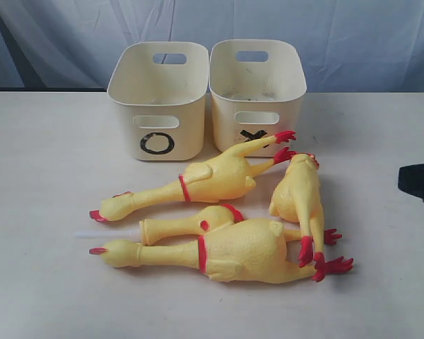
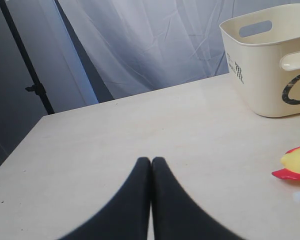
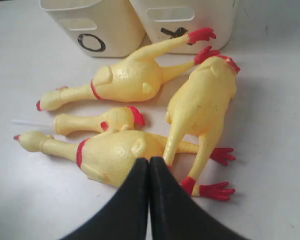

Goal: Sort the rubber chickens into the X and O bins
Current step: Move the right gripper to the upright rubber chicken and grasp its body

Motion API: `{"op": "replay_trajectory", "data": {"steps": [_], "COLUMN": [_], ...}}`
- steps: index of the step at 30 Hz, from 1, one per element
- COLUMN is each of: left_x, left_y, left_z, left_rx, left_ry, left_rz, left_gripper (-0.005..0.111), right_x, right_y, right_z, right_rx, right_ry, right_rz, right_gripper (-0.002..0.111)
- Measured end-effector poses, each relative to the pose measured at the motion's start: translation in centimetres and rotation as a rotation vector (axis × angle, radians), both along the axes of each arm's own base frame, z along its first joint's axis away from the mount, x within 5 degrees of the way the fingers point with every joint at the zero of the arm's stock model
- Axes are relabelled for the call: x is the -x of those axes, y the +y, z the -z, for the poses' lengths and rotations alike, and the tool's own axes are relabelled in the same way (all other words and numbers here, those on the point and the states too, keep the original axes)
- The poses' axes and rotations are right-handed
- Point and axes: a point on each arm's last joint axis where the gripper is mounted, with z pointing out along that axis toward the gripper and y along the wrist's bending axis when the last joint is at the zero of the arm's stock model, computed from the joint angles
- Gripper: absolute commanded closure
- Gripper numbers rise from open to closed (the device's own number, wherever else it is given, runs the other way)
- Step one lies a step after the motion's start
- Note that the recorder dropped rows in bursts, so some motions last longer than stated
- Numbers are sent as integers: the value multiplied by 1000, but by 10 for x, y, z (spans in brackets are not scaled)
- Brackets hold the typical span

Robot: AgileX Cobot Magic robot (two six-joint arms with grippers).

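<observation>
Partly, chicken feet (image 1: pixel 284 136) cover the X mark (image 1: pixel 249 134) (left claw (image 2: pixel 151 160) and right claw (image 3: pixel 149 160) both pinched closed).

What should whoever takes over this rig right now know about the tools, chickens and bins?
Left tool: shut, holding nothing, over bare table, O bin ahead.
Right tool: shut, holding nothing, short of the chickens.
All four lie on the table before the O bin and X bin: largest chicken, slim chicken, mid-sized chicken with feet toward the X bin, fourth chicken beside it.
Done: none binned. Left: sort all four.
</observation>
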Motion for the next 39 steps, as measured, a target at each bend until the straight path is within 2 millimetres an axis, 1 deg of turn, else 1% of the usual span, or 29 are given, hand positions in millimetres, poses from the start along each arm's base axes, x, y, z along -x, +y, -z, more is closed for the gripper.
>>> {"op": "replay_trajectory", "data": {"steps": [4, 9, 12, 15, 17, 18, 21, 22, 31, 39], "left_x": [0, 0, 0, 0, 0, 0, 0, 0, 0, 0], "left_y": [0, 0, 0, 0, 0, 0, 0, 0, 0, 0], "left_z": [0, 0, 0, 0, 0, 0, 0, 0, 0, 0], "left_rx": [0, 0, 0, 0, 0, 0, 0, 0, 0, 0], "left_ry": [0, 0, 0, 0, 0, 0, 0, 0, 0, 0], "left_rz": [0, 0, 0, 0, 0, 0, 0, 0, 0, 0], "left_gripper": [107, 107, 107, 107, 107, 107, 107, 107, 107, 107], "right_x": [-17, -38, -51, -63, -71, -74, -85, -88, -105, -116], "right_y": [2, 6, 10, 16, 19, 20, 22, 22, 24, 31], "right_z": [10, 30, 43, 53, 59, 63, 74, 79, 112, 131], "right_rx": [39, 44, 28, -8, -34, -46, -68, -67, -90, -157], "right_ry": [72, 190, 244, 268, 276, 286, 308, 318, 424, 465], "right_rz": [-34, -44, -64, -99, -107, -107, -86, -76, -45, -34], "right_gripper": [108, 108, 103, 89, 76, 67, 49, 47, 46, 46]}}
